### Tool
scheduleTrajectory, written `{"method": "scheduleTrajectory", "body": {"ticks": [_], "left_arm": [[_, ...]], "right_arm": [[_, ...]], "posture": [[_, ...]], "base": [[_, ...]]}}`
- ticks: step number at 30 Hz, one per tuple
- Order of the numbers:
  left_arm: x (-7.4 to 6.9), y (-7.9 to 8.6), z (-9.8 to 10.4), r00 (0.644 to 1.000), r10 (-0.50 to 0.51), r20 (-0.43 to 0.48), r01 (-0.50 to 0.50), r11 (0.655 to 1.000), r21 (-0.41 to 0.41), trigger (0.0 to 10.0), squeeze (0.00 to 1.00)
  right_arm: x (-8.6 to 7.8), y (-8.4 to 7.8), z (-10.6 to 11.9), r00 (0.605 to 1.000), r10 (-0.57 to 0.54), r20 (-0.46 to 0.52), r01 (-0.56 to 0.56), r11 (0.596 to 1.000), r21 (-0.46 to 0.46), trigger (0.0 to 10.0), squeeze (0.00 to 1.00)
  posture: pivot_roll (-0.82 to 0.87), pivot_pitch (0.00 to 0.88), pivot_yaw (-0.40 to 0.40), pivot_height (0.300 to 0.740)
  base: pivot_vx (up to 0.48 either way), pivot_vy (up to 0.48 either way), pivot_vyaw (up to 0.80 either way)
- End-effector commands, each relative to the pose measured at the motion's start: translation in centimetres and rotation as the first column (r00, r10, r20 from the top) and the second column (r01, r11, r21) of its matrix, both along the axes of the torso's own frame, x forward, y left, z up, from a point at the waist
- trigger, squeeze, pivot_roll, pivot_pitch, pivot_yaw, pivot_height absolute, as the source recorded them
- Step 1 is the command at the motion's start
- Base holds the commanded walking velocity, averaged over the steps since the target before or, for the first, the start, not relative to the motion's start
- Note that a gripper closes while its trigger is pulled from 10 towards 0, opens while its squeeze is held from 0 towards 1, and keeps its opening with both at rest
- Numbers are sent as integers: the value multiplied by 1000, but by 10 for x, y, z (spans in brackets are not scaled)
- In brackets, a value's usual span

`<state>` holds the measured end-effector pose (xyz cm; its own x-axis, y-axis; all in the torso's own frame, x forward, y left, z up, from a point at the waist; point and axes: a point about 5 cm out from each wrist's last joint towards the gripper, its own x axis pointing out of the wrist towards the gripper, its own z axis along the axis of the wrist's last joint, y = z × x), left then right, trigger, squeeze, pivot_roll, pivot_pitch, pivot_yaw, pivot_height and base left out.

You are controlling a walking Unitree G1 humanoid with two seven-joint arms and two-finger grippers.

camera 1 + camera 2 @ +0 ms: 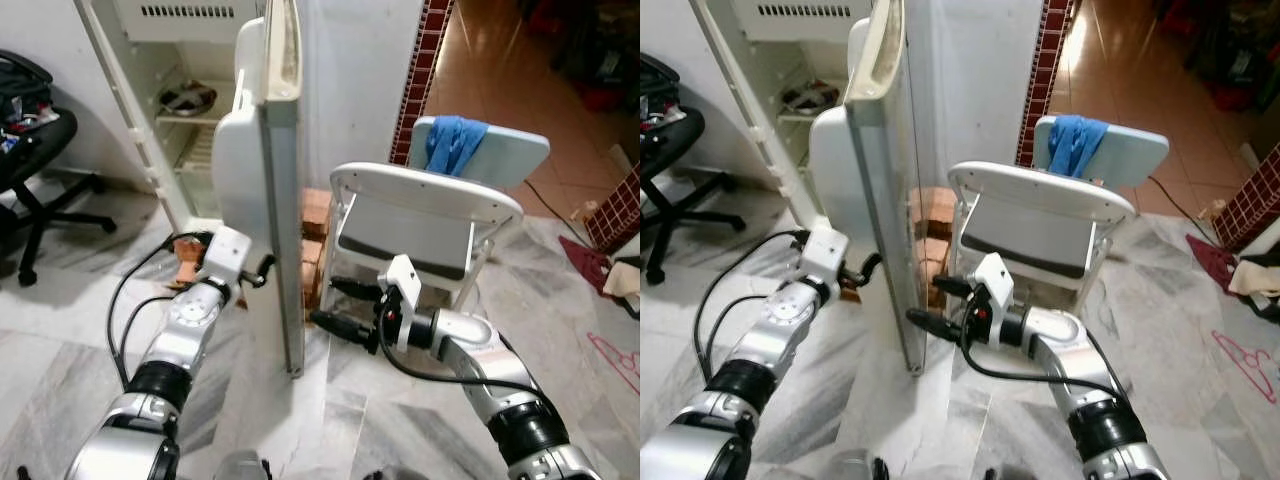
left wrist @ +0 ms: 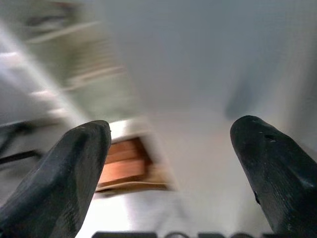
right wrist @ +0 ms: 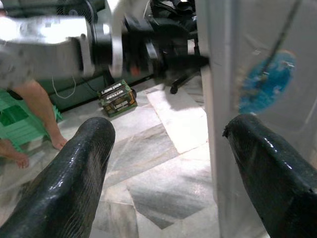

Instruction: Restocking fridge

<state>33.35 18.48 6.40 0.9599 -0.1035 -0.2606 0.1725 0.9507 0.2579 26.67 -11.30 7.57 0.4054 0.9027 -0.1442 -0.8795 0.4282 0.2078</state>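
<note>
The jaws of both grippers stand wide and hold nothing. The left gripper (image 1: 262, 270) is at the inner side of the fridge door (image 1: 262, 190), the right gripper (image 1: 340, 305) at its outer side, low down. The fridge (image 1: 175, 110) is open, with 1 dish (image 1: 187, 98) on a shelf. I judge the restocking is hardly begun: no item is in hand.

The open fridge (image 1: 170, 110) fills the upper left of the frame, with a bowl (image 1: 187, 97) on its shelf. Its door (image 1: 262, 190) stands edge-on at centre. Left of the door is the left claw (image 1: 262, 272); right of it, low, the right claw (image 1: 340, 305). A chair (image 1: 425, 235) sits right of centre, a cloth (image 1: 452, 140) draped behind it. An office chair (image 1: 30, 170) stands at the far left.
</note>
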Motion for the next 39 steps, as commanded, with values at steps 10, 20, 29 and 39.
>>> {"method": "scheduleTrajectory", "body": {"ticks": [10, 20, 29, 39], "left_arm": [[-27, 67, -3, 970, 216, 109, -217, 976, -8, 10000, 0], [-61, 5, 7, 956, 114, 270, -78, 987, -143, 10000, 0], [-49, -20, -4, 985, -46, 166, 66, 990, -121, 10000, 0], [-42, 10, 7, 977, 107, 183, -95, 993, -74, 10000, 0]], "right_arm": [[-4, 0, -1, 1000, 11, 16, -11, 1000, -14, 10000, 0], [-1, -2, -3, 1000, 8, 13, -7, 999, -33, 10000, 0], [-3, 1, -7, 1000, 7, 20, -6, 998, -56, 10000, 0], [31, -28, 8, 839, -525, 146, 526, 850, 34, 10000, 0]], "posture": [[2, 0, 4, 740], [33, 0, -4, 740], [13, 0, 0, 740], [8, 0, 14, 740]], "base": [[0, 0, 0], [0, 0, 0], [0, 0, 0], [0, 0, 0]]}}
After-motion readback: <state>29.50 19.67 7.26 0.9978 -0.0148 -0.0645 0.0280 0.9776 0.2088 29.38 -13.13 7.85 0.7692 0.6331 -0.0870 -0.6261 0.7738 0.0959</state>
